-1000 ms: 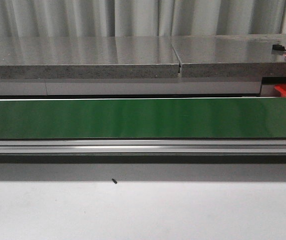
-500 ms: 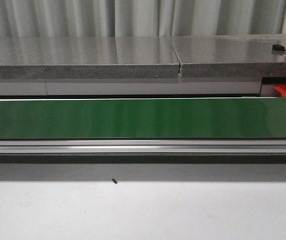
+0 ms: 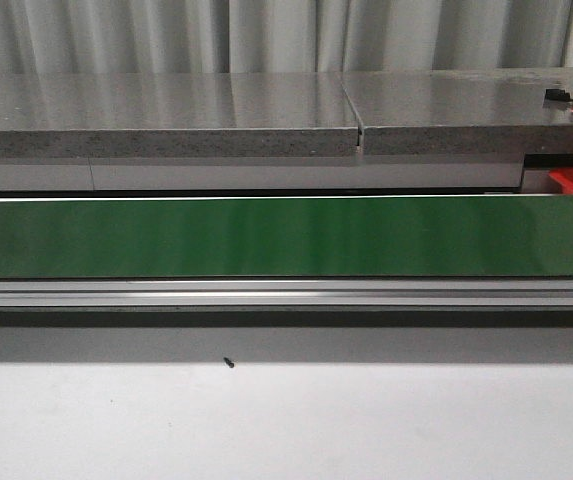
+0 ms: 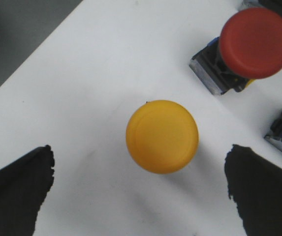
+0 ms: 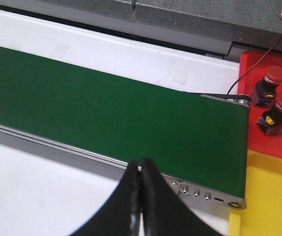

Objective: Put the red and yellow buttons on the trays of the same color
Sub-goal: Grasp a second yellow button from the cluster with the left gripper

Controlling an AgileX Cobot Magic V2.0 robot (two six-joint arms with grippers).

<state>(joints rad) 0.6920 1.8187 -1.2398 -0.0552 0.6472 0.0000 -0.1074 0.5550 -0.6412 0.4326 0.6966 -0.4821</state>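
Left pincer [image 4: 140,196] released over 1 yellow button [image 4: 162,136]; right pincer [image 5: 140,172] clenched, empty; 2 red buttons [image 5: 274,74] on red tray [image 5: 268,142].

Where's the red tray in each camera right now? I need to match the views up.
Front view: the red tray shows as a sliver at the far right edge, behind the green conveyor belt.
Left wrist view: not in it.
Right wrist view: red tray at the right, past the belt's end, holding two red buttons.
Shared landmark: the green conveyor belt.
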